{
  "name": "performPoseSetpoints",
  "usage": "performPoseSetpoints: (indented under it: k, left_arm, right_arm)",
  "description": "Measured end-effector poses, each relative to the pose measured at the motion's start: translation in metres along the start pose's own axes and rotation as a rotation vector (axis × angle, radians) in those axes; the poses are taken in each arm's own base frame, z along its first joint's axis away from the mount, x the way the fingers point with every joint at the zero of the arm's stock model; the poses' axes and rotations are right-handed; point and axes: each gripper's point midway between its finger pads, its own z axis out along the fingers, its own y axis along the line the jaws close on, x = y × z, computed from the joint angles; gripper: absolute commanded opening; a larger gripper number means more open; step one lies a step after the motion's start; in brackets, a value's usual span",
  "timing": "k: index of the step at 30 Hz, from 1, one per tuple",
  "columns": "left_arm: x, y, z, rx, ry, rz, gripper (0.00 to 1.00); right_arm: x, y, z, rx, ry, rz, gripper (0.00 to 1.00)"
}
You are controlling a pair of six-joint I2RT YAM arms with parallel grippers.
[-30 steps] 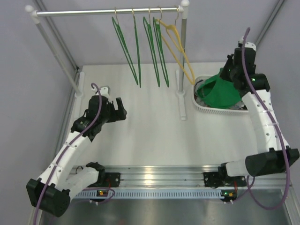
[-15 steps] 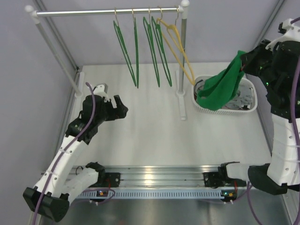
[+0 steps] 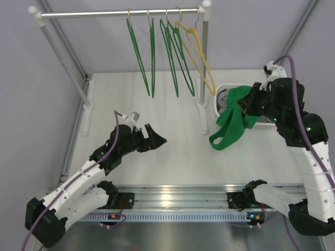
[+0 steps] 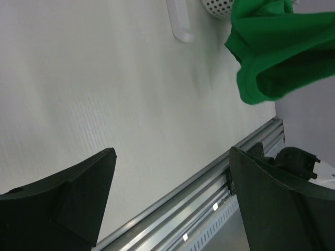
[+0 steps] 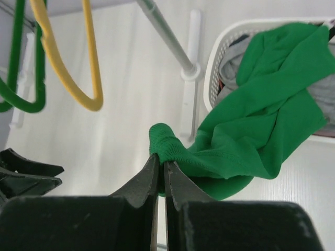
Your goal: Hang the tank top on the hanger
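Observation:
The bright green tank top hangs in a bunch from my right gripper, draping from the basket's left rim down over the table. In the right wrist view the gripper is shut on a folded edge of the tank top. Several thin green hangers hang on the rail at the back, untouched. My left gripper is open and empty above the table's middle, pointing right toward the cloth. In the left wrist view its jaws stand wide apart, with the tank top at the upper right.
A yellow hanger hangs rightmost on the rail. The rack's right post stands between the hangers and the white basket, which holds grey clothes. A metal rail runs along the near edge.
My right gripper has carried the tank top out of the basket, up and nearer. My left arm has swung right and nearer, toward the middle of the table.

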Motion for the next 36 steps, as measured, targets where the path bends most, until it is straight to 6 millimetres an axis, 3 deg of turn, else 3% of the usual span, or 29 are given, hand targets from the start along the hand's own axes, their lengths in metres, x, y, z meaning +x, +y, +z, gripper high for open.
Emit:
performPoseSetpoints:
  k: [4, 6, 12, 16, 22, 29, 36]
  left_arm:
    - [0.055, -0.013, 0.021, 0.039, 0.091, -0.024, 0.95]
    - [0.077, -0.018, 0.033, 0.05, 0.108, -0.041, 0.95]
    - [0.113, -0.027, 0.083, 0.033, 0.109, -0.075, 0.93]
    - [0.122, -0.041, 0.118, 0.05, 0.092, -0.095, 0.92]
    - [0.115, -0.076, 0.156, 0.146, 0.04, -0.148, 0.9]
    - [0.118, -0.113, 0.18, 0.23, 0.042, -0.162, 0.84]
    - [0.134, -0.116, 0.192, 0.222, 0.074, -0.161, 0.63]
  right_arm:
    - [0.04, -0.006, 0.014, 0.011, 0.09, -0.012, 0.0]
    - [0.051, -0.008, 0.016, 0.012, 0.109, -0.013, 0.0]
    - [0.057, -0.008, 0.006, -0.006, 0.094, -0.016, 0.0]
    - [0.055, -0.007, -0.001, -0.016, 0.075, -0.019, 0.0]
    - [0.055, -0.009, -0.005, -0.013, 0.065, -0.023, 0.0]
    - [0.057, -0.012, -0.007, -0.006, 0.065, -0.029, 0.0]
    - [0.057, -0.012, -0.007, -0.004, 0.065, -0.03, 0.0]
